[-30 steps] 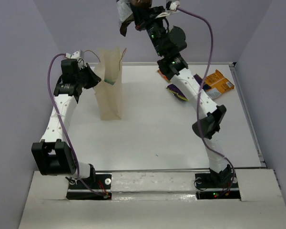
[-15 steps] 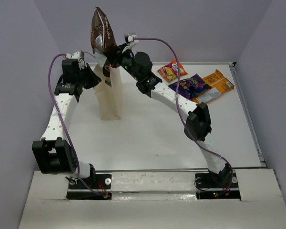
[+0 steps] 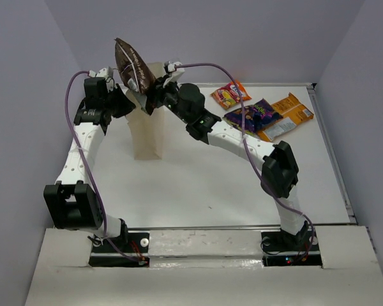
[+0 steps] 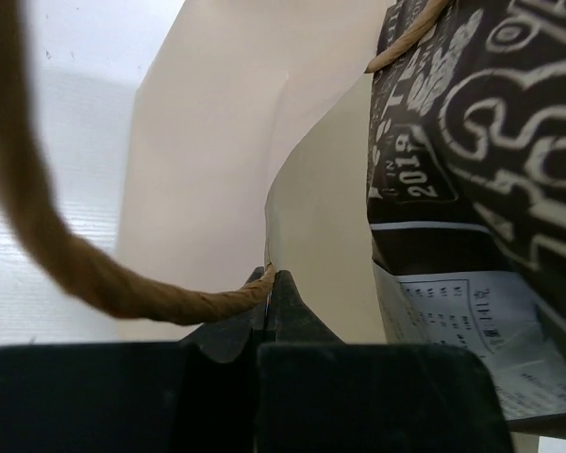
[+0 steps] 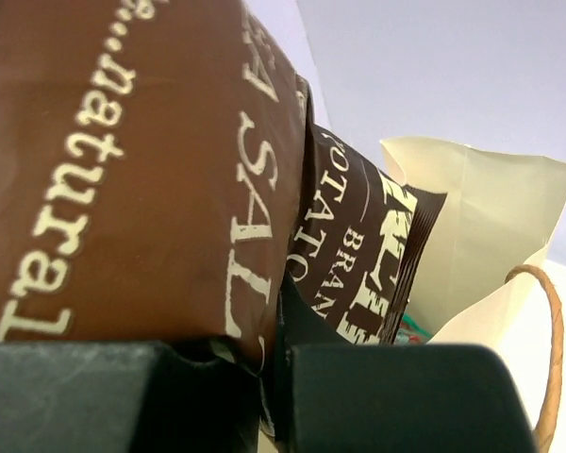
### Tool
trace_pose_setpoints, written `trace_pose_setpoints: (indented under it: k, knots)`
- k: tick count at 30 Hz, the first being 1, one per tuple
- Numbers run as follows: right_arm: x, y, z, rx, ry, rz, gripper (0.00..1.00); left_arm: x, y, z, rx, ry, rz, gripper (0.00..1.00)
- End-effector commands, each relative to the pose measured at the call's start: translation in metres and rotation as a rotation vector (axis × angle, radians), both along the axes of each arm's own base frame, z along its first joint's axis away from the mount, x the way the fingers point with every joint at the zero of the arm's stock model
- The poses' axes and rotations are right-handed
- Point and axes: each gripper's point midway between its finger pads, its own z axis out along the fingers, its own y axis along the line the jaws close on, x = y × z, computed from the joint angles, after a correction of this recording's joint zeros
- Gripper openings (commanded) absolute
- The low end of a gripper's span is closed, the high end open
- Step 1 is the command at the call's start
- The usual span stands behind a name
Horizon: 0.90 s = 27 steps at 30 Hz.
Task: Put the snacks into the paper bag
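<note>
A tall tan-cream paper bag (image 3: pixel 148 131) stands upright on the left part of a white table (image 3: pixel 204 185), its mouth open at the top. The left gripper (image 3: pixel 130 104) reaches in from the left, and its jaws are closed tight on the bag's rim, right where a thin twisted brown cord handle (image 4: pixel 57 255) joins the paper. The right gripper (image 3: pixel 152 95) comes from the other side, jaws clamped on the lower end of the dark brown packet (image 3: pixel 133 67). This packet is flat, glossy and crinkly, with large cream lettering on one face and a pale panel of small print on the other. It is held in the air, tilted, its upper end leaning up and to the left above the bag's mouth and its gripped end just at the rim. From the right wrist, a sliver of teal shows inside the bag. Three more packets lie together at the far right of the table, well apart from the bag: a red-orange packet (image 3: pixel 229 95), a purple packet (image 3: pixel 255 115) beside it, and an orange packet (image 3: pixel 292 109) nearest the right edge.
</note>
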Motion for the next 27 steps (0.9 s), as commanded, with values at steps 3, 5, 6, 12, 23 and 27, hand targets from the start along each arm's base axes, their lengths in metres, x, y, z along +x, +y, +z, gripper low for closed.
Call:
trace_pose_setpoints:
  k: [3,5,6,12,23,27]
  knots:
    - [0.007,-0.013,0.000,-0.056,0.036,-0.109,0.31,0.003,0.003,0.010,0.000,-0.014,0.014,0.00]
    - [0.007,-0.012,-0.001,-0.056,0.052,-0.105,0.37,0.003,0.005,0.009,-0.003,-0.008,0.020,0.00]
    - [0.006,-0.013,0.001,-0.042,0.063,-0.105,0.39,0.002,0.007,0.008,-0.003,-0.007,0.025,0.00]
    - [0.007,-0.034,-0.008,-0.048,0.120,-0.186,0.31,0.004,0.021,0.010,0.000,-0.010,0.063,0.00]
    - [0.013,-0.047,-0.035,-0.115,0.259,-0.178,0.01,0.004,0.029,0.010,0.022,-0.009,0.085,0.00]
    - [0.020,-0.054,-0.039,-0.153,0.286,-0.210,0.13,0.002,0.032,0.011,0.035,-0.013,0.092,0.00]
